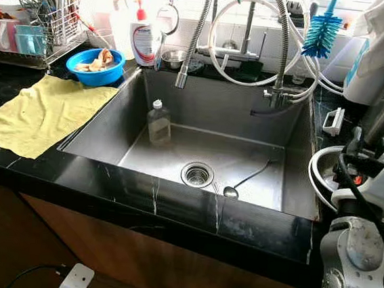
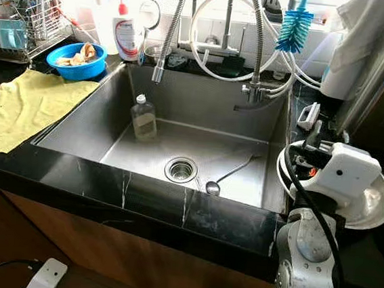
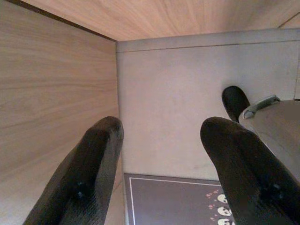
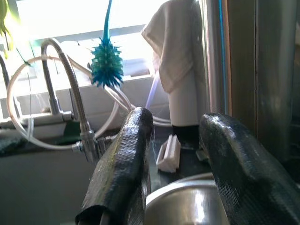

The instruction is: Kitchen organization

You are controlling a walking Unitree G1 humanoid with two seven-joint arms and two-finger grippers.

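Jaws spread on both grippers, right gripper [image 4: 173,159] above a metal bowl [image 2: 367,202] on the counter right of the sink [image 1: 181,112], left gripper [image 3: 164,164] hanging near wooden panels, bottle [image 1: 158,122] upright in the sink's far left, spoon [image 1: 243,181] near the drain [image 1: 197,174], yellow cloth [image 1: 42,112] left.

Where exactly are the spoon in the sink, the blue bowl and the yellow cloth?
spoon [image 1: 231,192]: left eye view, on its bowl end beside the drain.
blue bowl [image 1: 110,70]: left eye view, on its front rim.
yellow cloth [image 1: 42,112]: left eye view, on the middle of the cloth.
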